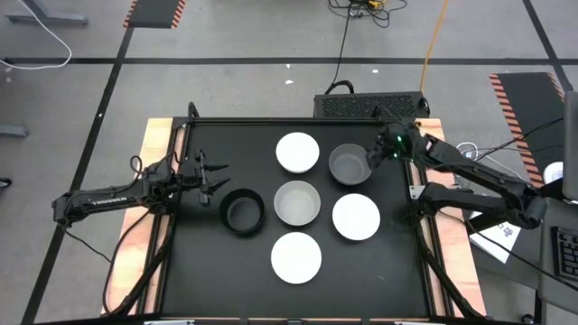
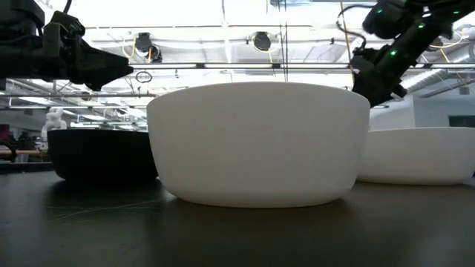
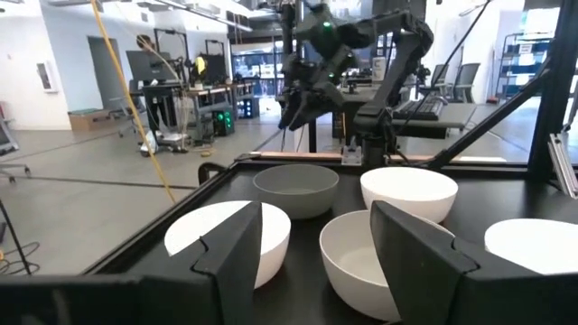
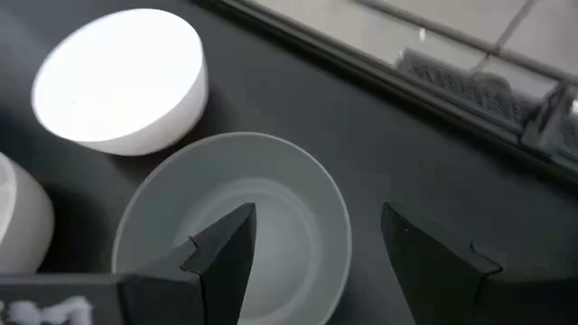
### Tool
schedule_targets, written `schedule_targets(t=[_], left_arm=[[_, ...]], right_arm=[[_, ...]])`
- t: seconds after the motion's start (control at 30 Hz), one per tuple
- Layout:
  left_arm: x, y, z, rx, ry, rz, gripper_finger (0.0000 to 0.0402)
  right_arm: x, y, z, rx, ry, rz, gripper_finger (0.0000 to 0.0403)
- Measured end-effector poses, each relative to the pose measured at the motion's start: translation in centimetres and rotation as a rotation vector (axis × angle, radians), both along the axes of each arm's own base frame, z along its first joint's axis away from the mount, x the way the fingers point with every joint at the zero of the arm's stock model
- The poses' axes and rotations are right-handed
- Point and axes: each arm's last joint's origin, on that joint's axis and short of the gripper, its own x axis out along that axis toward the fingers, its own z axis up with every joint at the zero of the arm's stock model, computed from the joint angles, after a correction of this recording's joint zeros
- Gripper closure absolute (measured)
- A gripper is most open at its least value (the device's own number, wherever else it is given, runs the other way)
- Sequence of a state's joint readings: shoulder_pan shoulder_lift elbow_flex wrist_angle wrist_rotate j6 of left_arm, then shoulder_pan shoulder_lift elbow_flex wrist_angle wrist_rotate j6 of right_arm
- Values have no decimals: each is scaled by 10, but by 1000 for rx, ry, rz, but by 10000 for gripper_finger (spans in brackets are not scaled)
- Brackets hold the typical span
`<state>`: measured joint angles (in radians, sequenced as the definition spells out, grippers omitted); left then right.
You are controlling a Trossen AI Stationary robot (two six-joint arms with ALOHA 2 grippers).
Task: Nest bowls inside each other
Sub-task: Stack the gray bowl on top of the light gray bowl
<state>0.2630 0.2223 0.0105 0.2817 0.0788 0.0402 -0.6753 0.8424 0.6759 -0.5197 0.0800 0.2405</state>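
Observation:
Six bowls stand upright on the black table. In the high view they are a white bowl (image 1: 297, 152), a grey bowl (image 1: 349, 164), a pale grey bowl (image 1: 297, 202), a white bowl (image 1: 356, 217), a white bowl (image 1: 296, 256) and a black bowl (image 1: 242, 211). None sits inside another. My right gripper (image 1: 375, 153) (image 4: 316, 217) is open and hovers over the grey bowl's (image 4: 235, 226) right rim, one finger above its hollow and one outside. My left gripper (image 1: 212, 176) (image 3: 316, 262) is open and hangs in the air left of the black bowl.
The table has a raised black frame (image 1: 271, 120), with wooden strips along its left and right sides. In the low view the nearest white bowl (image 2: 258, 144) hides the bowls behind it. Bare black surface lies near the table's left edge and far-left corner.

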Motion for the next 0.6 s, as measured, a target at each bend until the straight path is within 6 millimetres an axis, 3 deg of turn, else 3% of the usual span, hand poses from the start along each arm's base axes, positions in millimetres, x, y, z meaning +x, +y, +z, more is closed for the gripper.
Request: schedule_targets(t=[0.43,0.6], left_arm=[[0,0,-3,0,29,0,190],[0,0,-5,-5,49,-1,190]], right_arm=[[13,-40,22,196,120,28,170],[14,-50,14,276,152,64,170]])
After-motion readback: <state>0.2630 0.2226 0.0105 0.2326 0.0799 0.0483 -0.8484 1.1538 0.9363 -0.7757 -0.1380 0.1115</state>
